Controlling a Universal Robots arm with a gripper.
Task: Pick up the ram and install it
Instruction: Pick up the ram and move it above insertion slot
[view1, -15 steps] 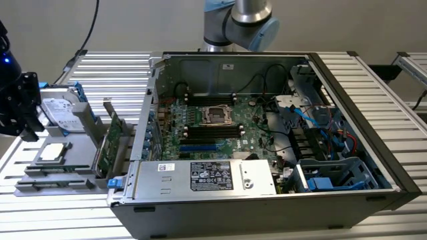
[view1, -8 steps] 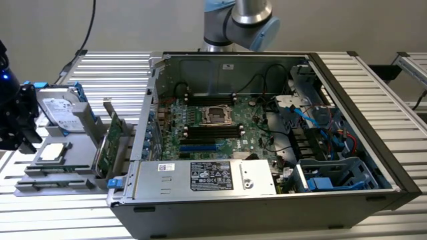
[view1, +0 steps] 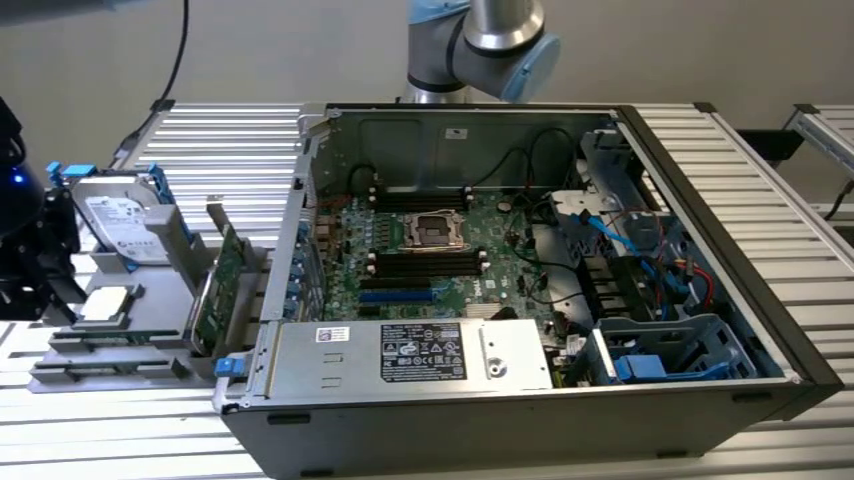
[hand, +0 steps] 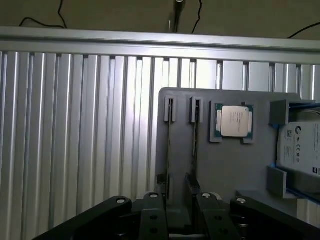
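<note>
Two thin ram sticks (hand: 194, 142) (hand: 169, 145) stand edge-up in holders on a grey tray (hand: 225, 170) in the wrist view. My gripper (hand: 179, 200) hangs over the tray's near end, open, with its black fingertips (hand: 152, 197) on either side of the sticks' line and nothing between them. In the exterior view the same tray (view1: 134, 300) lies to the left of the open computer case (view1: 694, 250), and the ram holders (view1: 107, 345) show as dark bars at its front. Black memory slots (view1: 427, 262) lie on the green motherboard (view1: 467, 290) beside the CPU socket (view1: 434, 228).
On the tray are a loose CPU (hand: 233, 121), a hard drive (hand: 300, 150) and a large green expansion card (view1: 218, 290) standing upright. The arm's joints (view1: 481, 40) rise behind the case. Ribbed aluminium tabletop (hand: 75, 140) surrounds the tray. The case holds cables, drive cages and a power supply (view1: 414, 355).
</note>
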